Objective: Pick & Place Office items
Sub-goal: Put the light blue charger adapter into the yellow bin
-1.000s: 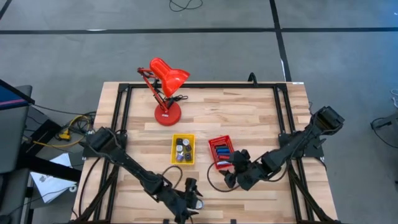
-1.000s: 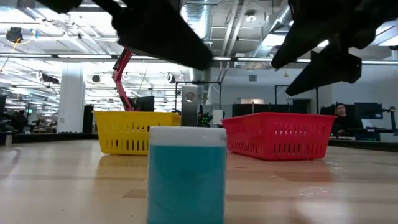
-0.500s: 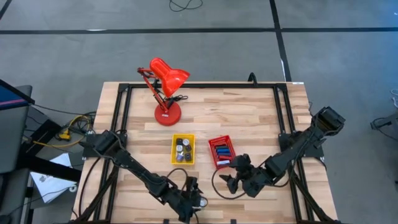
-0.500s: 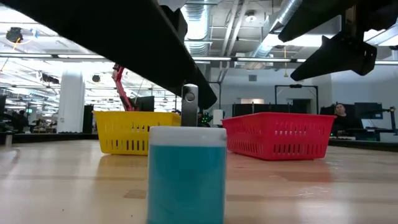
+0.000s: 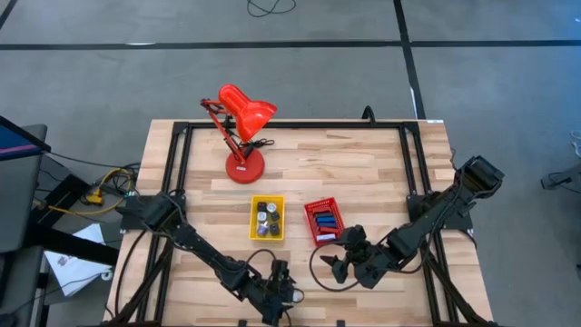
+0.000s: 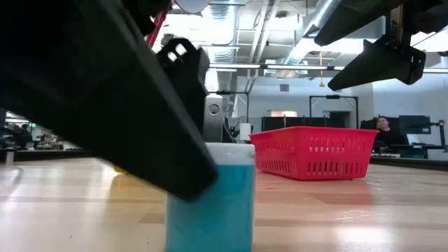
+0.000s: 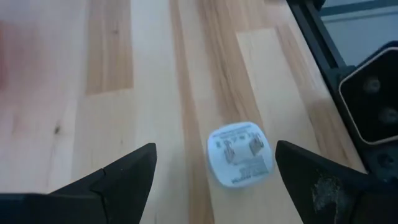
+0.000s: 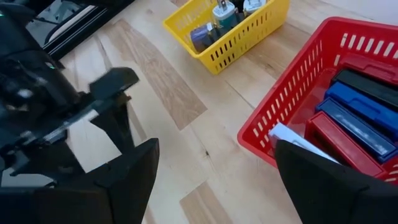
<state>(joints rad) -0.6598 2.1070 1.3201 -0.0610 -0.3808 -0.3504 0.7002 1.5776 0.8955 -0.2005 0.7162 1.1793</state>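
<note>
A small white-topped teal charger block (image 7: pixel 239 153) stands upright on the wood close to the table's near edge, also seen in the low view (image 6: pixel 224 203). My left gripper (image 7: pixel 214 155) is open and slants down over it, one finger on each side with gaps to the block (image 5: pixel 283 291). My right gripper (image 8: pixel 214 149) hangs open and empty above the table, near the red basket (image 8: pixel 280 106) and on its near side (image 5: pixel 340 265). Flat blue and red pieces (image 8: pixel 354 121) lie in the red basket. Roundish dark and silvery bits (image 8: pixel 221 15) sit in the yellow basket (image 8: pixel 249 37).
A red desk lamp (image 5: pixel 241 136) stands at the far side of the table. The yellow basket (image 5: pixel 267 218) and red basket (image 5: pixel 321 222) sit side by side mid-table. Black frame rails (image 5: pixel 177 163) run along the table's left and right edges.
My left gripper has sunk toward the charger block at the near edge, staying open; in the low view it now covers the yellow basket. My right gripper has drawn a little toward the near edge, away from the red basket, then held still.
</note>
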